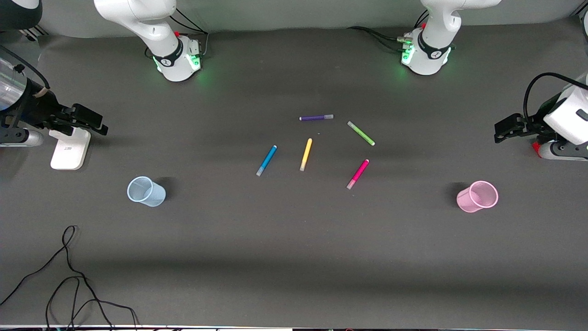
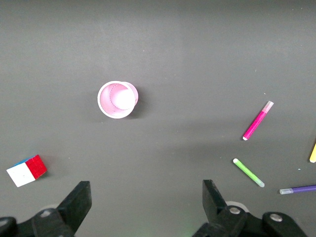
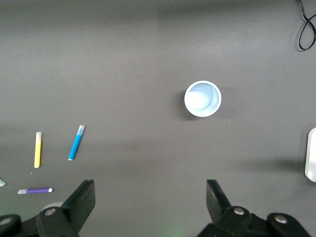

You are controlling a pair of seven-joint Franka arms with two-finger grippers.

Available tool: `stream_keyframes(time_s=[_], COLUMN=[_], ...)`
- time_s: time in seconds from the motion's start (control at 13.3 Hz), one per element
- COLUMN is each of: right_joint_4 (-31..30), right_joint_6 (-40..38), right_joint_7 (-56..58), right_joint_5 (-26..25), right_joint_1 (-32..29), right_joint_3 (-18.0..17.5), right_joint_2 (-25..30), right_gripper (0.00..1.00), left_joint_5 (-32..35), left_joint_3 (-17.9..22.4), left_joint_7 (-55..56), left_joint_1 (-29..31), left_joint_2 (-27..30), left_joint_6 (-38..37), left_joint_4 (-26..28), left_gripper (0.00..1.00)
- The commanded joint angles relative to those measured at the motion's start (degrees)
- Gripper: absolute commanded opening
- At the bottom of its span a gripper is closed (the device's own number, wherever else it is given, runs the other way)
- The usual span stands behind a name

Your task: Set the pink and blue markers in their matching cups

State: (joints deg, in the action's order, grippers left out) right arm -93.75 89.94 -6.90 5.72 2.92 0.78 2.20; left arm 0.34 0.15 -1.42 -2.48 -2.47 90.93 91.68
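The pink cup point(image 1: 477, 196) stands upright on the dark tabletop point(image 1: 294, 257) toward the left arm's end, and the blue cup point(image 1: 146, 191) stands upright toward the right arm's end; both are empty and well apart from the markers. The left tool point(image 1: 510, 128) hangs in the air at the edge of the tabletop near the pink cup, with its fingers point(image 2: 76, 205) spread wide and holding nothing. The right tool point(image 1: 85, 120) hangs over the other end, above a white block point(image 1: 70, 148), also wide open and empty.

Five markers lie flat in a loose group in the middle. The pink marker point(image 1: 358, 174) is the nearest of them to the front camera and lies on the side toward the pink cup. The blue marker point(image 1: 266, 160) lies on the side toward the blue cup, just beside a yellow marker point(image 1: 306, 154). A green marker point(image 1: 361, 133) and a purple marker point(image 1: 316, 117) lie farther from the camera.

Nothing is picked up yet, so I judge the step in hand is the first reach. It seems best that each arm takes the marker on its own side, turns the wrist so the fingers cross the marker's length, and grips near the middle. The blue marker needs care, because the yellow one is close.
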Motion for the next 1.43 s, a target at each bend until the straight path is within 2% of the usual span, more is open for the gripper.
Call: stream_keyframes(time_s=[0.0,0.68,1.05,1.21,1.36], right_joint_4=[0.7,2.2,2.0,2.3,2.1], right_joint_6=[-1.2,-5.5,-7.6,-6.6,-3.2], right_joint_7=[0.2,-2.7,-24.2,-31.8,-39.7], right_joint_5=[-1.1,-0.5,0.1,3.9,5.4], right_joint_1=[1.0,1.3,13.1,17.1,22.0], right_joint_3=[0.8,0.3,0.1,0.1,0.1], right_joint_2=[0.2,-2.8,-6.3,-8.1,-10.4], right_gripper=[1.00,1.00,1.00,1.00,1.00], left_joint_5=[-0.1,0.0,0.0,0.0,0.0], left_joint_3=[0.5,0.5,0.6,0.4,0.2], left_joint_7=[-0.9,-0.9,-0.8,-0.7,0.1], left_joint_1=[-0.4,-0.4,-0.3,-0.4,-0.9], left_joint_2=[0.9,0.6,0.4,0.4,0.4], left_joint_6=[0.1,0.5,0.5,0.4,-0.3], left_joint_4=[0.3,0.1,0.1,-0.1,-0.1], left_gripper=[1.00,1.00,1.00,1.00,1.00])
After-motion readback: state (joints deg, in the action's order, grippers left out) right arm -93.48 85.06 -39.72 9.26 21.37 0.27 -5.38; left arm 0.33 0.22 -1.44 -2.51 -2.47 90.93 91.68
